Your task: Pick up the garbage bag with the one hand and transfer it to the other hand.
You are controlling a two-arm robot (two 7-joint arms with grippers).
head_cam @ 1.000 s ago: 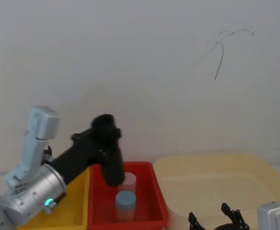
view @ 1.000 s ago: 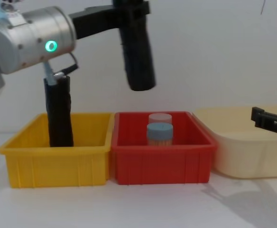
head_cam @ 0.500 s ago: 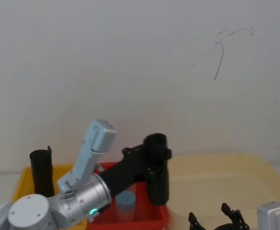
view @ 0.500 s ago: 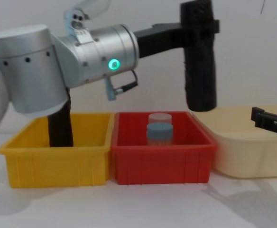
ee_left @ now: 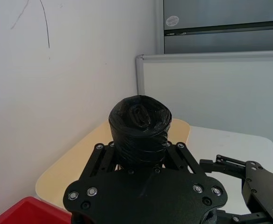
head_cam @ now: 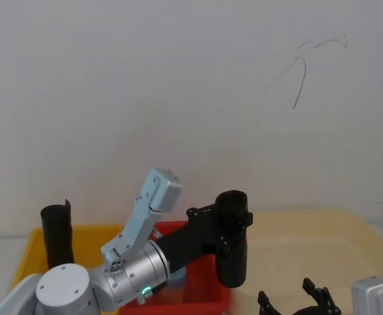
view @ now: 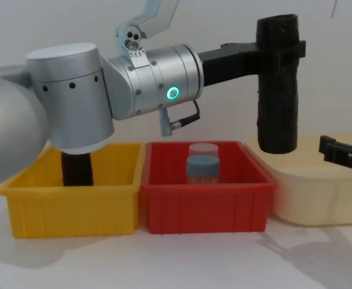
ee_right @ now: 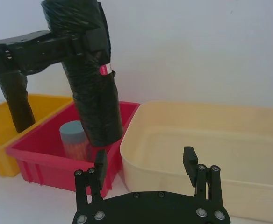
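Note:
The garbage bag (view: pixel 277 90), a matte-black crinkled roll, hangs upright in the air over the seam between the red bin (view: pixel 206 208) and the cream tub (view: pixel 320 195). My left gripper (view: pixel 281 48), on the silver wrist with the green ring, is shut on the bag's upper part. The left wrist view looks down on the bag's rolled top (ee_left: pixel 139 119). My right gripper (ee_right: pixel 146 161) sits low at the right, in front of the tub, open with nothing between its fingers. In the right wrist view the bag (ee_right: pixel 92 84) is ahead of it, higher and to one side.
A second black roll (view: pixel 76 170) stands in the yellow bin (view: pixel 73 211) at the left. The red bin holds a blue-lidded jar (view: pixel 203 170) and a clear-lidded one behind it. A white wall closes the back.
My left arm has swung the bag to the right, from above the red bin to the tub's near edge. The right gripper has stayed where it was.

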